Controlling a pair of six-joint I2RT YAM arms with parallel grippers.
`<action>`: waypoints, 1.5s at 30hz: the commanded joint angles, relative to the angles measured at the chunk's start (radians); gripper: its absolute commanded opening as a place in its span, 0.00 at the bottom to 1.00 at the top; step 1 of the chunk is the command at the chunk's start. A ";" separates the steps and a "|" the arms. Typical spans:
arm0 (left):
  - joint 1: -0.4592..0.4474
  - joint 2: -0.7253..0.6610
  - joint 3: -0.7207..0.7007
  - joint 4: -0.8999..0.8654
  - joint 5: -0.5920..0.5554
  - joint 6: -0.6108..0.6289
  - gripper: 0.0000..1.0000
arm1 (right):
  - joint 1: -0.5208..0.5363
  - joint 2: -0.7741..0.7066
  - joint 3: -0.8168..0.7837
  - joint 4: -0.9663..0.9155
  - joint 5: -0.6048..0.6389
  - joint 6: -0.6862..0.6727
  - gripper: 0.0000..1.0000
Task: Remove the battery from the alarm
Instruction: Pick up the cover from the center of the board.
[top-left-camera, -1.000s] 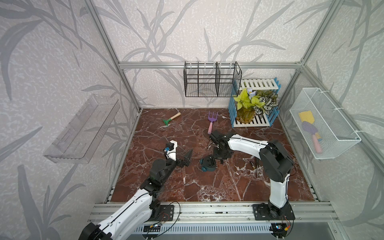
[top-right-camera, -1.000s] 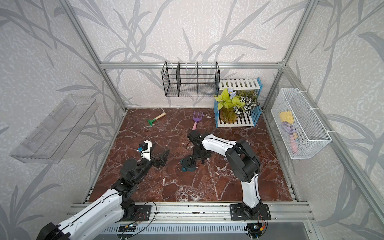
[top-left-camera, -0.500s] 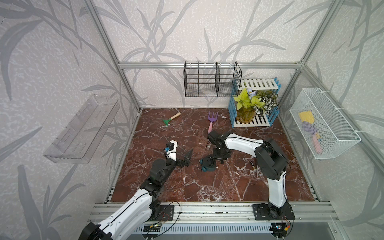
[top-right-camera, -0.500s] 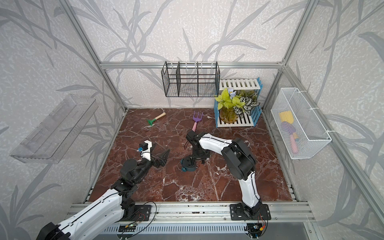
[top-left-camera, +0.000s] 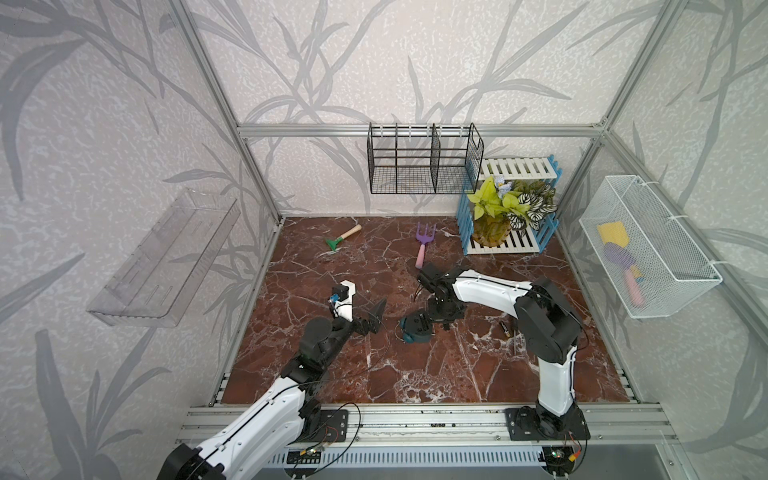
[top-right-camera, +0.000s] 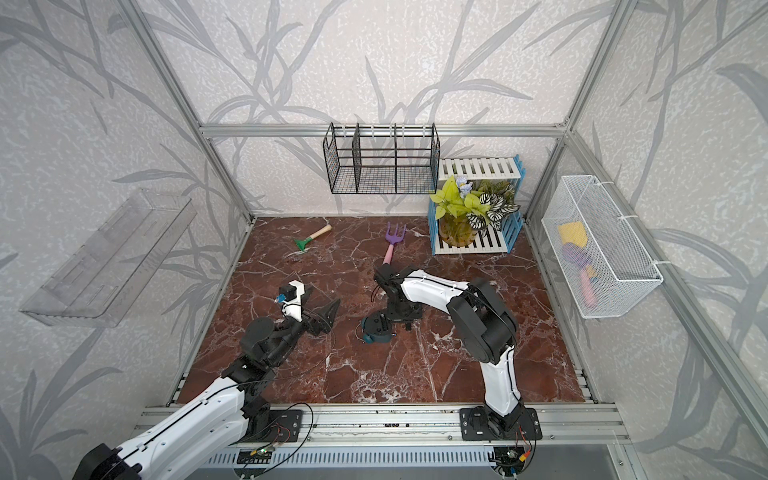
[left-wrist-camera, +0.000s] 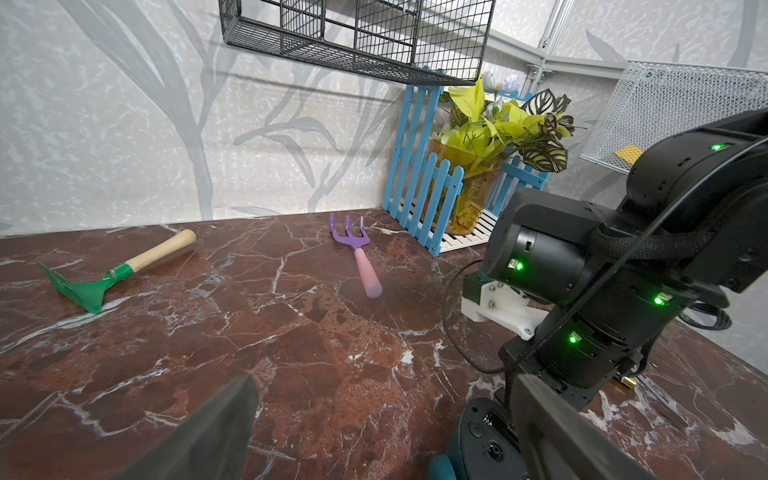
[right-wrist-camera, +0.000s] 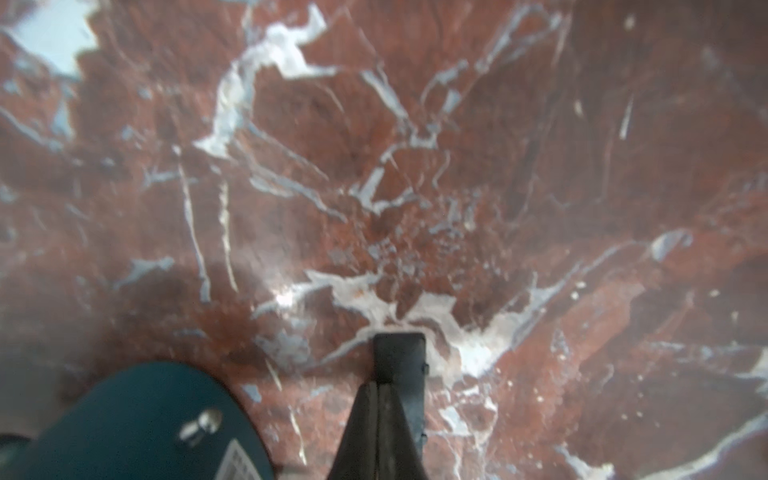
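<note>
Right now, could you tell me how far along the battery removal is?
Done, apparently: a battery lies on the table, apart from the clock. In hand: a small black piece, likely the battery cover; the right claw is shut on it beside the clock, the left claw open. Left: confirming nothing remains inside the clock.

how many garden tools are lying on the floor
2. The green rake lies near the back wall; the purple fork lies to its right. More tools sit in the white basket on the wall, and something small may be hidden.

Glossy veined marble floor (top-left-camera: 415, 374) (rake handle (top-left-camera: 352, 231): bare wood).
</note>
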 joint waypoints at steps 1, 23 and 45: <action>0.004 0.043 0.017 0.067 0.142 -0.054 1.00 | -0.016 -0.138 -0.044 0.049 -0.019 -0.003 0.03; -0.287 0.729 0.440 0.390 0.137 -0.311 0.83 | -0.246 -0.672 -0.377 0.715 -0.363 0.504 0.03; -0.283 0.843 0.537 0.343 0.088 -0.304 0.25 | -0.242 -0.644 -0.382 0.739 -0.400 0.513 0.04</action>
